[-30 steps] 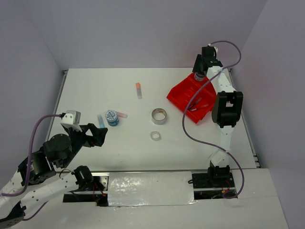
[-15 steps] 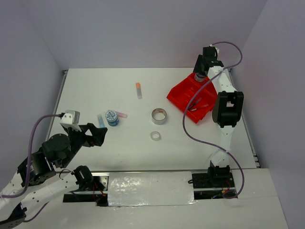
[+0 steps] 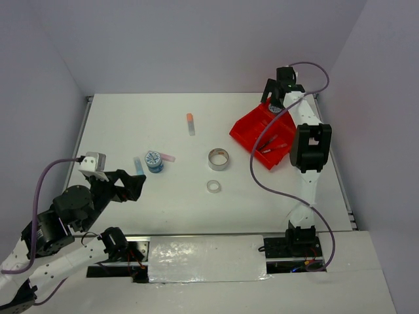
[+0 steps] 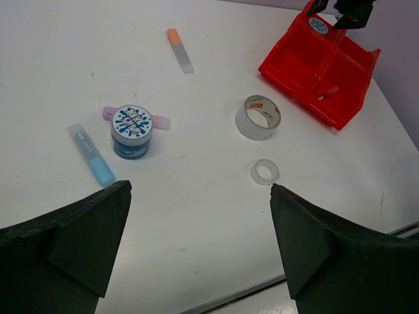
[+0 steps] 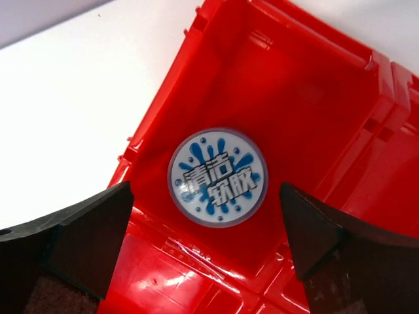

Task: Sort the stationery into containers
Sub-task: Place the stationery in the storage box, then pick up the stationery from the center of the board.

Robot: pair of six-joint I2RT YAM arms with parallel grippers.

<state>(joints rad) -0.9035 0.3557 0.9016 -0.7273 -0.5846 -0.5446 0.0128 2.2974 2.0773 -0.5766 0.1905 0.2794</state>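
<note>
The red tray (image 3: 247, 131) stands at the back right, and shows in the left wrist view (image 4: 298, 72) and the right wrist view (image 5: 308, 72). One round tub with a blue-white lid (image 5: 218, 176) sits in its far compartment. My right gripper (image 5: 206, 190) hangs open just above that tub, a finger on each side, not touching it; in the top view it (image 3: 275, 99) is over the tray's far corner. Thin pens (image 3: 272, 144) lie in a near compartment. My left gripper (image 4: 200, 188) is open and empty, near the table's front left (image 3: 136, 186).
On the table lie a second blue-white tub (image 3: 154, 161), a blue tube (image 3: 139, 165), a pink tube (image 3: 169, 157), an orange-capped tube (image 3: 190, 123), a silvery tape roll (image 3: 218, 159) and a small clear tape ring (image 3: 213, 186). Walls close in the table.
My right gripper has come down slightly over the tray's far compartment, with the tub now lying below it. My left arm has hardly moved.
</note>
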